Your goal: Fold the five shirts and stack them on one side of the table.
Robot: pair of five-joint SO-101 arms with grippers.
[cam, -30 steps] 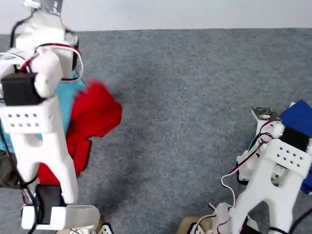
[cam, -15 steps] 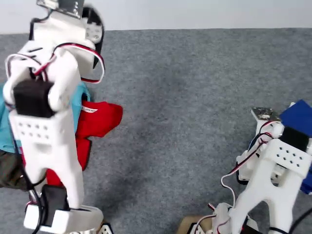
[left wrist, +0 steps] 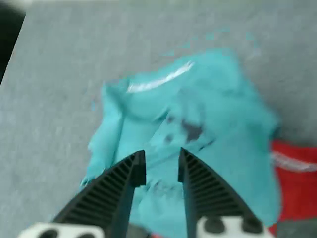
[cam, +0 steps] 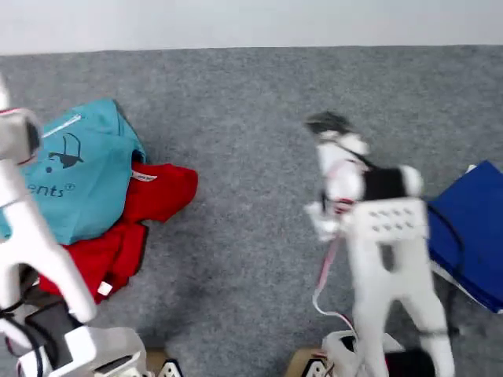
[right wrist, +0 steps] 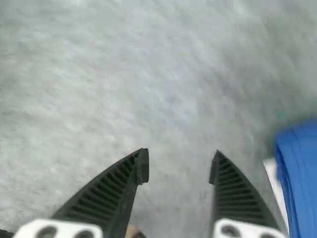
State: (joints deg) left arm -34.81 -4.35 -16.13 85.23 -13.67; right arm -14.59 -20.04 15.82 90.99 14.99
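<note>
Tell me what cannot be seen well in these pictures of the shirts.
- Red shirt, high view: mostly under the teal shirt, its lower part behind the left arm.
- Blue shirt, high view: cut off by the picture's edge.
- Right gripper, high view: blurred.

On the table, the printed shirt lies well left of the right arm. It overlaps a labelled shirt, which sticks out toward the arm. A folded shirt lies just right of the arm.
</note>
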